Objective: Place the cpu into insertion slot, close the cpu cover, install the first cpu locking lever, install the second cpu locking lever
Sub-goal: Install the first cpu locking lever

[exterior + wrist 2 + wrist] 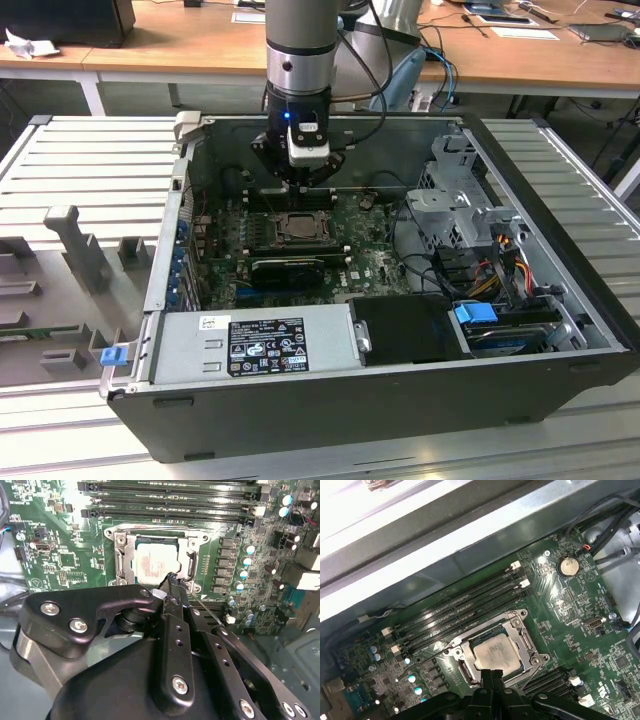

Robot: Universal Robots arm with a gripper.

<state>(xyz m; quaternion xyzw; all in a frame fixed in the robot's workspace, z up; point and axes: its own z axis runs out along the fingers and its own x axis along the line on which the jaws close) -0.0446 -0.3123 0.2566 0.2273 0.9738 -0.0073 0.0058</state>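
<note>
The cpu (pixel 493 654) lies flat in the insertion slot (pixel 519 614) on the green board, its silvery top showing. The dull-metal cpu cover (pixel 526 643) lies down around it as a frame. My gripper (pixel 493 673) is shut, with its black fingertips together at the socket's edge and nothing visibly held. In the second wrist view the gripper (pixel 172 578) hovers above the frame beside the cpu (pixel 151 561), and a thin wire lever (pixel 207 611) runs out from under the tips. Another wire lever (pixel 426 659) angles away from the socket. In the exterior view the gripper (pixel 301 186) hangs just above the socket (pixel 296 226).
Long black RAM slots (pixel 465 605) run beside the socket. The open case has a grey power supply (pixel 255 343) at the front and a drive cage with cables (pixel 470 215) at the exterior view's right. The chassis wall (pixel 445 540) rises close behind the board.
</note>
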